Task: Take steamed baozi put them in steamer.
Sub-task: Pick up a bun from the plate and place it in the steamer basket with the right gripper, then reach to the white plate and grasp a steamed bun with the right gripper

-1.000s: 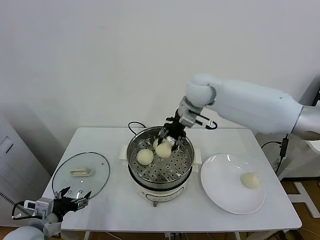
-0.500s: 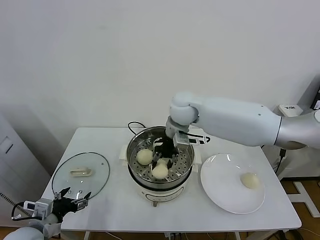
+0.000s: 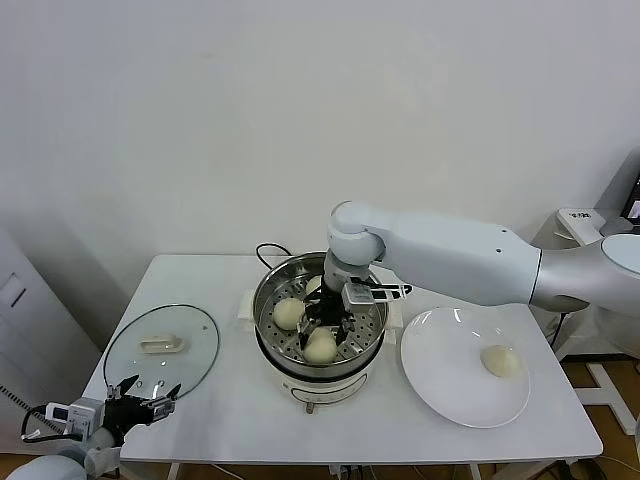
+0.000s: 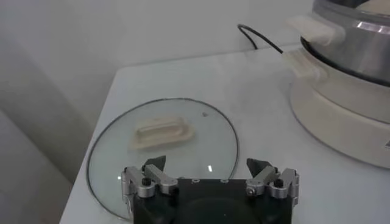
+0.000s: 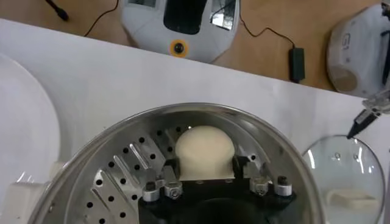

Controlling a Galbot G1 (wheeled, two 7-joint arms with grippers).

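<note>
The steamer [image 3: 268, 287] stands mid-table, a shiny pot on a white base. Three steamed baozi lie on its perforated tray: one [image 3: 289, 313] on the left, one [image 3: 321, 346] near the front, one at the back. My right gripper [image 3: 325, 328] reaches down into the pot over the front bun. In the right wrist view that bun [image 5: 204, 145] rests on the tray [image 5: 122, 176] between the spread fingers of the open right gripper [image 5: 205, 164]. A fourth baozi [image 3: 499, 361] sits on the white plate [image 3: 450, 395]. My left gripper [image 3: 143, 392] waits open at the table's front left edge.
The glass lid [image 3: 160, 345] lies flat on the table left of the steamer, just ahead of the left gripper [image 4: 207, 164]. A black cord [image 3: 268, 250] loops behind the pot. The plate sits right of the steamer, near the table's front right edge.
My right gripper carried a baozi from the back rim down onto the front of the tray, and its jaws have spread apart. The left arm has not moved.
</note>
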